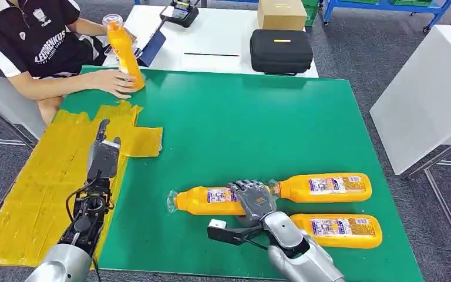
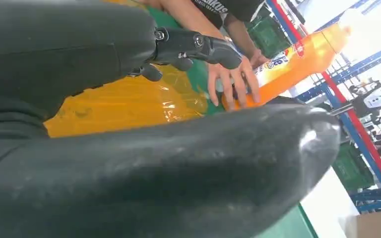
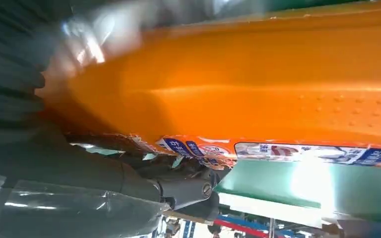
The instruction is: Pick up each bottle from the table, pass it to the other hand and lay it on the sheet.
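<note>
Three orange bottles lie on the green mat (image 1: 241, 117) at the near right. My right hand (image 1: 252, 198) wraps the thick end of the leftmost bottle (image 1: 202, 201), which still lies flat; up close the bottle (image 3: 278, 84) sits against my right hand (image 3: 79, 178). The other two bottles (image 1: 326, 187) (image 1: 337, 230) lie just to its right. My left hand (image 1: 103, 154) hovers over the yellow sheet (image 1: 47, 176), fingers stretched out and holding nothing. In the left wrist view my left hand (image 2: 178, 173) is above the sheet (image 2: 129, 104).
A person at the far left holds a fourth orange bottle (image 1: 124, 56) upright on the mat's corner with a hand (image 1: 117, 82); the same bottle (image 2: 297, 62) appears beyond my fingers. A black case (image 1: 280, 51) and a cardboard box (image 1: 282, 14) stand on the white table behind.
</note>
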`<state>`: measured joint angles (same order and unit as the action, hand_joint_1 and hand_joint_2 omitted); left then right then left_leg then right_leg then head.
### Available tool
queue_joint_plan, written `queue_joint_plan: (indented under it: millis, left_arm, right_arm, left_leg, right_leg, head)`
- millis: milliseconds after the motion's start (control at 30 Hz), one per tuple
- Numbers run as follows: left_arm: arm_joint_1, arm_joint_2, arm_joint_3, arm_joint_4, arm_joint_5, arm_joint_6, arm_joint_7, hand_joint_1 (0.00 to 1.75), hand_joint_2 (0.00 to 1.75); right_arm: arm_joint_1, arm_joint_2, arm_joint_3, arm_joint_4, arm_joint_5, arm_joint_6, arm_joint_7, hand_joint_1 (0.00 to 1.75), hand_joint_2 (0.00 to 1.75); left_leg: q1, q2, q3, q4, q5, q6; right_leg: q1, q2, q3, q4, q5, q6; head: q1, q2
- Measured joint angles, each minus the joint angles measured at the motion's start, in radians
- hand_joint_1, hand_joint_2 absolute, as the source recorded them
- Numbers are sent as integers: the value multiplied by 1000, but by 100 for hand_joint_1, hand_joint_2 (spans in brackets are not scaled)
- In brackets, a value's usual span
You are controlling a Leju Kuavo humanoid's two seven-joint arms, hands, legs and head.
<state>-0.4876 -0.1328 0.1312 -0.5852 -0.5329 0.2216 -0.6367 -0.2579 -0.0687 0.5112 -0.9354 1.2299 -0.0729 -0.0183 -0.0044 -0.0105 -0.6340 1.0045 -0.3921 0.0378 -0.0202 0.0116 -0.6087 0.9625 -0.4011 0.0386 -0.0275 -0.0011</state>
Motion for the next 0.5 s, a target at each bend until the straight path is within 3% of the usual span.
queue_joint_plan:
  millis: [133, 167, 233, 300, 367, 500]
  left_arm:
    - [18, 0, 0, -21, 7, 0, -2, 0, 0]
    - [27, -1, 0, -30, 19, -14, -8, 0, 175]
    - [82, -10, -15, -116, 75, -98, -12, 0, 175]
    - [144, -26, -55, -261, 109, -159, 59, 0, 175]
    - [182, -35, -95, -346, 131, -171, 101, 0, 175]
    - [205, -39, -133, -432, 157, -172, 109, 0, 175]
  right_arm:
    - [4, 12, -22, 2, -51, -87, -3, 175, 175]
    - [4, 21, -35, -4, -82, -118, -17, 175, 175]
    - [32, 55, -94, -43, -263, -247, -145, 175, 175]
    - [55, 98, -182, -109, -482, -320, -249, 175, 175]
    - [65, 129, -235, -145, -575, -320, -293, 175, 175]
    - [93, 153, -297, -181, -612, -321, -331, 175, 175]
  left_leg:
    - [0, 0, 0, 0, 0, 0]
    - [0, 0, 0, 0, 0, 0]
    - [0, 1, -1, 0, 0, 0]
    - [0, -1, -1, 0, 0, 0]
    - [0, -1, -1, 0, -1, -1]
    - [-1, 0, -2, 0, -2, -2]
  right_leg:
    - [0, 0, 0, 0, 0, 0]
    - [0, 0, 0, 0, 0, 0]
    - [0, 0, -1, 0, 0, 0]
    - [0, 0, -1, 0, -1, 0]
    - [0, 0, -1, 0, -2, 0]
    - [-1, 0, -2, 0, -2, 1]
  head:
    - [0, 0]
    - [0, 0]
    - [0, 0]
    - [0, 0]
    - [0, 0]
    - [-1, 0]
